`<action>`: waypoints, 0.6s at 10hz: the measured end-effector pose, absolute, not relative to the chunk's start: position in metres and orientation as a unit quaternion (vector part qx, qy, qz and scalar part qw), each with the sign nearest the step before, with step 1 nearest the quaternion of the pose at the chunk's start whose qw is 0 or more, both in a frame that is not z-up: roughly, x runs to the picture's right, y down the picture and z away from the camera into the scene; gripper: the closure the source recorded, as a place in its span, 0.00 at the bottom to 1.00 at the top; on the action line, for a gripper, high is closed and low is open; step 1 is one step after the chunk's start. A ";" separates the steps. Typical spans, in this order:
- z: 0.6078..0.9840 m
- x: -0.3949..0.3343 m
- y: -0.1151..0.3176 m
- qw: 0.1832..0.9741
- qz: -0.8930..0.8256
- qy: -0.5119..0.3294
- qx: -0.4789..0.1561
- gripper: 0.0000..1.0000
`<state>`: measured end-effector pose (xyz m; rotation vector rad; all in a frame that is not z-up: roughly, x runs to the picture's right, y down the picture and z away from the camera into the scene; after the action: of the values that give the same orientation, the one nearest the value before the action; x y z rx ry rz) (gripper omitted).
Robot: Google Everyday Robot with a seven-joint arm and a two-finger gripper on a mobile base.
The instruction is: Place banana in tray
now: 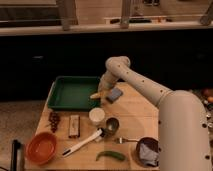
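Gripper (101,91) at right rim of green tray (62,92); jaw state cannot tell. Banana (95,95) just at gripper tip, over tray's right edge — held or resting, unclear. Likely light, soft, bruisable, smooth-skinned — gentle mid-length grip across narrow width.

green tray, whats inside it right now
The tray shows only bare green floor. The banana sits at its right rim under the gripper, whose arm hides that corner.

Wooden table (135,112), dark wall, speckled floor (20,115); pincer (101,91) over the table.
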<state>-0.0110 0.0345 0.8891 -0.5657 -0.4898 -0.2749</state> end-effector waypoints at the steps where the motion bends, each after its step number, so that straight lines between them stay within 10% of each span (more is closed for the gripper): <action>1: 0.889 -0.010 0.035 0.922 -0.130 -0.238 -0.275 1.00; 6: 0.891 -0.042 0.023 0.914 -0.169 -0.243 -0.277 1.00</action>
<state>-0.0418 0.0227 0.8909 -0.5700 -0.5006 -0.3487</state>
